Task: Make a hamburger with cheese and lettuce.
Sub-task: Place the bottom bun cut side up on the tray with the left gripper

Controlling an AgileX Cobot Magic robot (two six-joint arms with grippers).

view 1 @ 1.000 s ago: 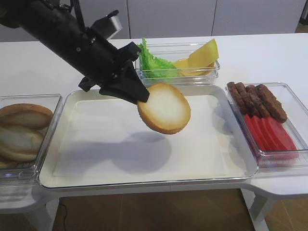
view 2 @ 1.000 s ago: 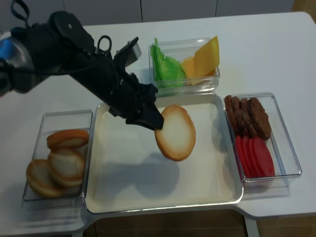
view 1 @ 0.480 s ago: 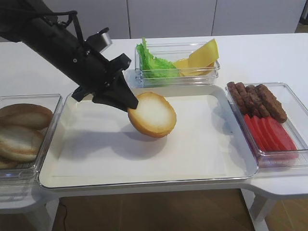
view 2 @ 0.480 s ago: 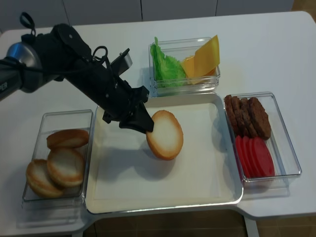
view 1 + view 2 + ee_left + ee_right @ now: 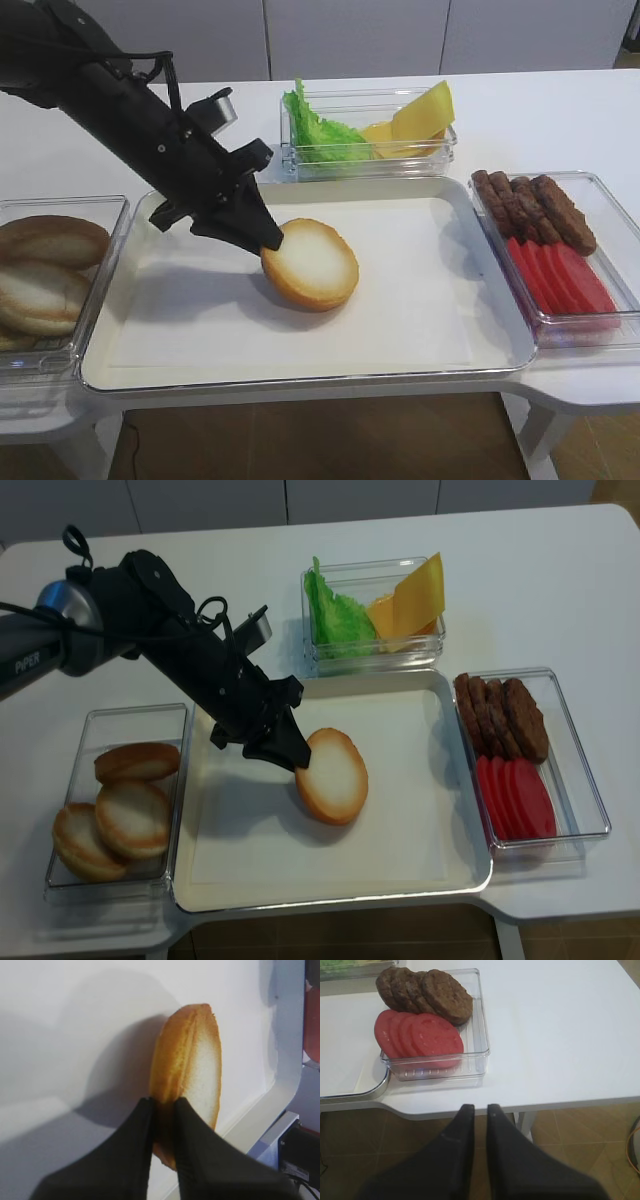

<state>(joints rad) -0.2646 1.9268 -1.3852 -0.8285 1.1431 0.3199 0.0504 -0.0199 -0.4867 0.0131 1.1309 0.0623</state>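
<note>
1 bun half [image 5: 310, 265], the base of the hamburger, sits low over the middle of the white tray [image 5: 420, 330], cut face up and tilted toward the camera. The left gripper [image 5: 262, 238] pinches its rim at about 10 o'clock, its fingers [image 5: 142, 1125] clamped on the toasted edge. Holding the bun by the edge keeps the cut face free for toppings, and the centre of the tray leaves room all around for stacking. In my judgement the bun is being set down and the jaws have yet to let go.

The lettuce [image 5: 318, 132] and cheese [image 5: 420, 115] wait in 1 clear tub [image 5: 375, 655] at the tray's 12 o'clock, an easy reach from the bun. Spare buns [image 5: 125, 805] fill a bin at 9 o'clock; meat patties [image 5: 422, 992] and red slices [image 5: 417, 1035] share a bin at 3 o'clock.

The right gripper [image 5: 476, 1110] hangs off the table edge near that bin, jaws nearly together and holding nothing.

Whether the bun's underside fully rests on the tray is hard to tell, since its far side is hidden by the gripper. Part of the spare buns is cut off at the frame edge in the first high view.
</note>
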